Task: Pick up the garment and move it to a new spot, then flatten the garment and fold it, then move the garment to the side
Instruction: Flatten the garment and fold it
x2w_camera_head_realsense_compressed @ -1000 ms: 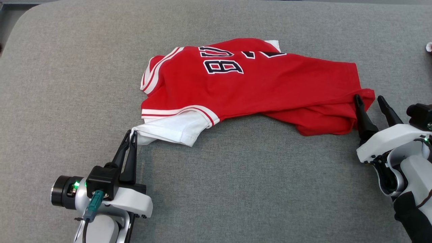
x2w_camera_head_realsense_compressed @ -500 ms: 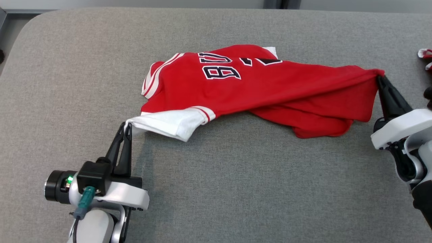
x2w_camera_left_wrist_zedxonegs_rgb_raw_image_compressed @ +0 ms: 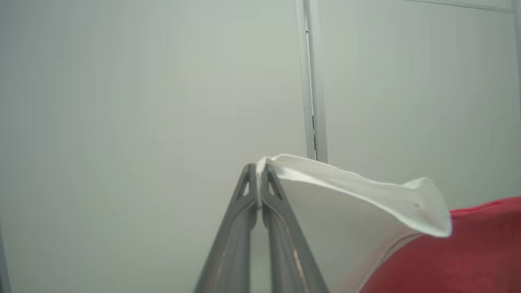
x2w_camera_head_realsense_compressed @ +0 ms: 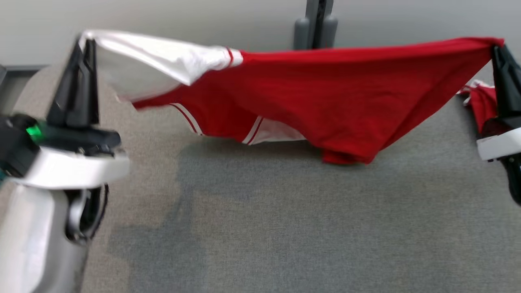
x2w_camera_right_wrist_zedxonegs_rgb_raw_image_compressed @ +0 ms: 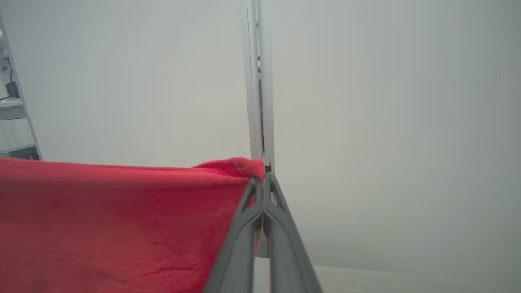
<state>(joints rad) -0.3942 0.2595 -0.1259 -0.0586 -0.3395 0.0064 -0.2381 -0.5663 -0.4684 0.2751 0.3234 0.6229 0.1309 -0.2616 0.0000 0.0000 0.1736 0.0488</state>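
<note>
The garment (x2w_camera_head_realsense_compressed: 333, 93) is a red jersey with white sleeves and red-white trim, stretched in the air between my two grippers above the grey surface (x2w_camera_head_realsense_compressed: 285, 228). My left gripper (x2w_camera_head_realsense_compressed: 83, 40) is shut on the white sleeve tip at the upper left; the left wrist view has the same grip (x2w_camera_left_wrist_zedxonegs_rgb_raw_image_compressed: 259, 173) on the white sleeve (x2w_camera_left_wrist_zedxonegs_rgb_raw_image_compressed: 346, 199). My right gripper (x2w_camera_head_realsense_compressed: 497, 47) is shut on the red hem corner at the upper right, and in the right wrist view it (x2w_camera_right_wrist_zedxonegs_rgb_raw_image_compressed: 264, 179) pinches the red cloth (x2w_camera_right_wrist_zedxonegs_rgb_raw_image_compressed: 122, 219). The garment's middle sags, its lowest fold near the surface.
A second red and white cloth (x2w_camera_head_realsense_compressed: 478, 99) lies on the grey surface at the far right, behind my right gripper. A grey post (x2w_camera_head_realsense_compressed: 316, 22) stands against the pale wall behind the surface. A grey wall panel seam (x2w_camera_left_wrist_zedxonegs_rgb_raw_image_compressed: 311, 81) runs upright in both wrist views.
Both grippers have risen with the garment, lifting it off the surface and spreading it between them. The right gripper closed on the hem a second ago. The head camera has tilted up.
</note>
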